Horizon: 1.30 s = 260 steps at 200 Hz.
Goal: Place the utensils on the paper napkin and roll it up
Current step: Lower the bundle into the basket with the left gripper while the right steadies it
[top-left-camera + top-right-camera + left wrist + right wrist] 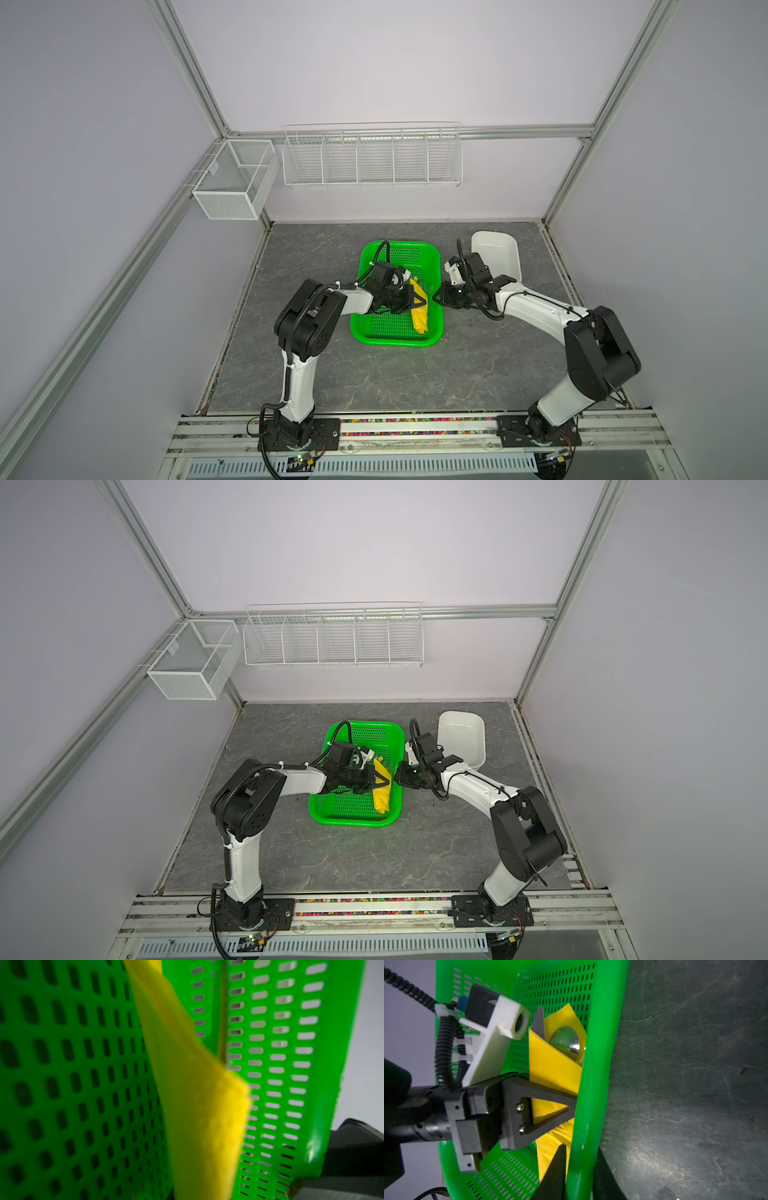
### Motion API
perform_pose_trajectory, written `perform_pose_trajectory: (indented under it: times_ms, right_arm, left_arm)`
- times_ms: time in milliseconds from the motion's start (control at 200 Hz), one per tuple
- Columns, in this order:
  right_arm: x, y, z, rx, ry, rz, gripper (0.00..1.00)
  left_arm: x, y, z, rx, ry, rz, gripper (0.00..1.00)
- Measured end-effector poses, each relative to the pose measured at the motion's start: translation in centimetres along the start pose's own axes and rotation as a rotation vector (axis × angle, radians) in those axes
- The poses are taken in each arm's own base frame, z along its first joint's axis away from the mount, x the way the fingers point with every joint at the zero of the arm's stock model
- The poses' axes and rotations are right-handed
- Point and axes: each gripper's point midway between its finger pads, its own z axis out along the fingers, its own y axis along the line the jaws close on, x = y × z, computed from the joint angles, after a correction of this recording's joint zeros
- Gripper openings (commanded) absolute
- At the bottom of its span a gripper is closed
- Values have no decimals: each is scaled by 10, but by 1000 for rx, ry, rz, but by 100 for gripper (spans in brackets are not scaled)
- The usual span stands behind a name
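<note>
1. As the paper napkin already wraps the utensils, the rolling step is judged nearly done.
2. Location: inside the green basket, against its right wall, on the table.
3. Long axis: near to far; the spoon bowl and knife tip emerge at the far end.
4. Left gripper: closed on the napkin's fold.
5. Right gripper: jaws straddle the basket's right wall; whether clamped, cannot tell.
6. Next move calls for tightening the loose flap without spilling cutlery.

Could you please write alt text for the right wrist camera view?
A yellow paper napkin wrapped around a spoon and knife lies in a green basket; the left gripper pinches it, the right gripper straddles the rim.
</note>
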Motion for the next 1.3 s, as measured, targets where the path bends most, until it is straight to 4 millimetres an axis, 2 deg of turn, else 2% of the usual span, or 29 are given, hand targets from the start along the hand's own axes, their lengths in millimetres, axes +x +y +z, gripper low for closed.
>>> perform_pose_trajectory:
  times_ms: [320,505,565,680,1030,1185,1300]
  right_arm:
    - [-2,-1,-1,0,-4,7,24]
    - [-1,-1,-1,-2,-2,18,19]
    - [-2,0,-1,-8,-3,29,18]
    - [-1,1,0,-12,0,33,18]
    - [-1,1,0,-13,1,37,15]
    - [-1,2,1,-16,1,34,13]
    - [-1,2,1,-17,1,35,11]
  left_arm:
    - [-3,9,8,-22,11,-21,0]
    - [-7,9,9,-40,10,-24,16]
    - [-7,10,9,-53,12,-24,17]
    - [-7,9,9,-66,16,-14,28]
    - [-11,5,6,-102,-3,23,42]
    - [-12,5,2,-129,-13,30,54]
    - [-13,4,-2,-148,-24,38,59]
